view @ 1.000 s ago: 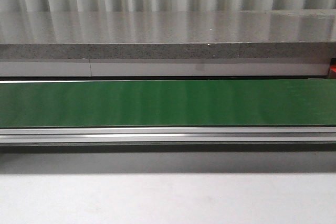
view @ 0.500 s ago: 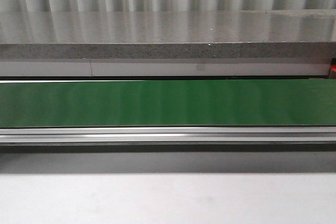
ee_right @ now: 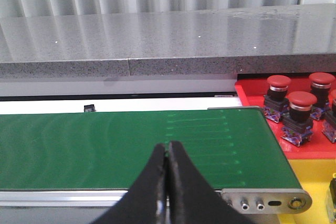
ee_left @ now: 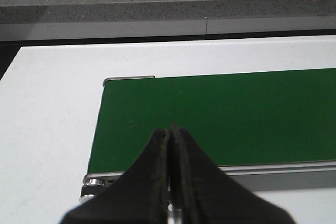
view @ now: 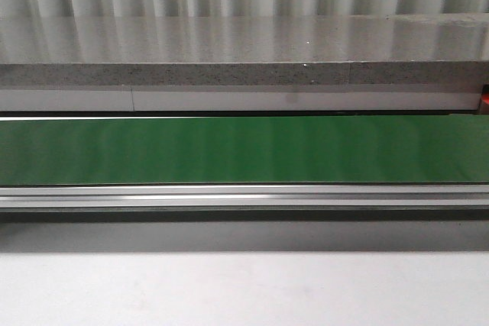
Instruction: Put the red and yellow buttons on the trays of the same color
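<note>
Jaws of both grippers pressed together, empty; yellow tray cut off.

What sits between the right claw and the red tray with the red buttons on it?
Nothing visible blocks it. The right claw, shut, hangs over the bare green belt; the red tray with its red buttons lies just past the belt's end roller. The yellow tray sits beside it.

Green conveyor belt, speckled grey countertop, red tray w/ red buttons, yellow tray.
</note>
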